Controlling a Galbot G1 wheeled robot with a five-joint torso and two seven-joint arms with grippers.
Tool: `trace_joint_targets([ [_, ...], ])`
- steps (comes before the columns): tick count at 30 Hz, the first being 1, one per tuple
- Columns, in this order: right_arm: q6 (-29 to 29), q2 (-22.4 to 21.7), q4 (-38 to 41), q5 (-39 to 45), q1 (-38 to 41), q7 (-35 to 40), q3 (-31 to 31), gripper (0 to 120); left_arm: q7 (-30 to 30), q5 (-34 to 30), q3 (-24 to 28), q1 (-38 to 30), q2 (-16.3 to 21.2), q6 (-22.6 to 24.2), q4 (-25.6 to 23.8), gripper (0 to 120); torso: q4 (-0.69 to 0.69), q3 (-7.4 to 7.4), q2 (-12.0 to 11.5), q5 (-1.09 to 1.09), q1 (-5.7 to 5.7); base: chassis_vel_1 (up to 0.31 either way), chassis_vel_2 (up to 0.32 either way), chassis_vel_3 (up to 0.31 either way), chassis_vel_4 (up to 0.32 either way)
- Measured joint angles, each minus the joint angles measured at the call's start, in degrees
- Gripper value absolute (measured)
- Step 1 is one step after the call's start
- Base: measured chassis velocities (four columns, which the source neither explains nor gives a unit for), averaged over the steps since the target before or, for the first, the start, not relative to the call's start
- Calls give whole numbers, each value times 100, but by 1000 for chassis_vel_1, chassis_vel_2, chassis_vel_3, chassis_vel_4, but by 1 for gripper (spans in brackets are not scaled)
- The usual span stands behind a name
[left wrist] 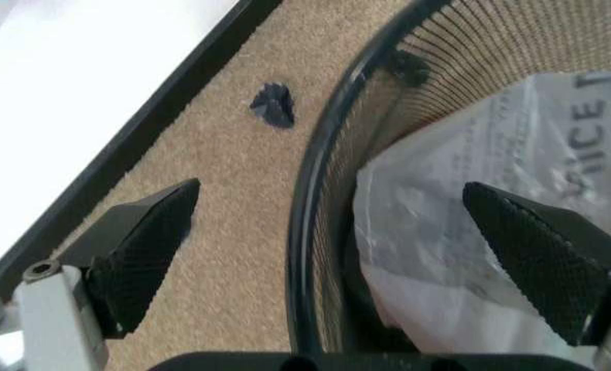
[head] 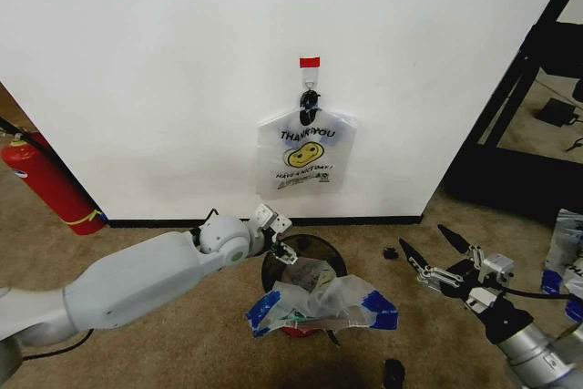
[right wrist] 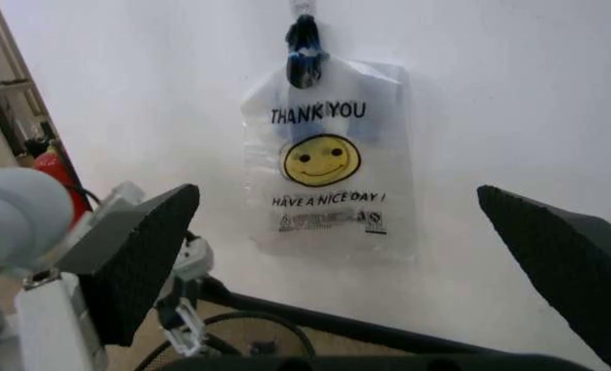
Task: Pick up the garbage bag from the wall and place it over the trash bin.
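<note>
The left gripper [head: 284, 249], jaws apart astride the round black mesh trash bin's [head: 310, 245] rim, should catch the blue-patched translucent garbage bag [head: 321, 309]; the right gripper [head: 428, 257] hovers, jaws apart

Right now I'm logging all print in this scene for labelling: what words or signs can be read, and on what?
"THANK YOU": on the smiley bag hanging on the wall hook.
"HAVE A NICE DAY!": same bag, under the yellow smiley face.
Small print and a barcode-like strip below that line: too small to read.
"...ICE": partial letters on the garbage bag draped over the trash bin, beside the left gripper.
</note>
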Motion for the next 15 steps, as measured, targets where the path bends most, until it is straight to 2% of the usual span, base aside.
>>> trace_joint_targets([
  [2, 0, 2, 0, 4, -4, -2, 5, 100, 14, 19, 30, -27, -23, 0, 31, 98, 0, 0, 0, 0, 0, 0, 0, 0, 0],
  [6, 1, 8, -1, 126, -44, -18, 134, 100, 386, 342, 468, -387, -285, -55, 399, 95, 0, 0, 0, 2, -1, 0, 0, 0, 0],
  [13, 1, 15, -9, 249, -90, -26, 283, 100, 545, 442, 794, -567, -600, -78, 754, 72, -1, 0, 0, 0, 0, 0, 0, 0, 0],
  [15, 4, 29, -14, 258, -105, -32, 298, 100, 611, 452, 882, -614, -640, -70, 812, 62, 0, 0, 0, 0, 0, 0, 0, 0, 0],
])
